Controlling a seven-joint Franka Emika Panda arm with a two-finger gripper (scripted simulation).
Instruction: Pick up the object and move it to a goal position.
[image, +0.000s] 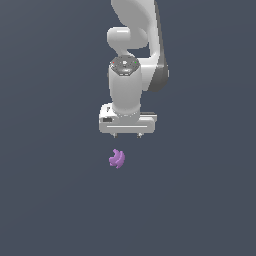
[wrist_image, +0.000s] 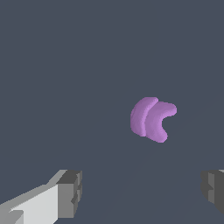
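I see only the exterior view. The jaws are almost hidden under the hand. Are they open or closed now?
Observer: Open. The wrist view shows the two fingers far apart, with a wide gap at the gripper.
Operator: Is the purple object between them?
Observer: No. In the wrist view the purple object lies on the floor past the fingertips, touching neither.
Operator: What shape has it? For me it is only a small blob.
Observer: Two curved lobes side by side, like nested crescents, as the wrist view shows.
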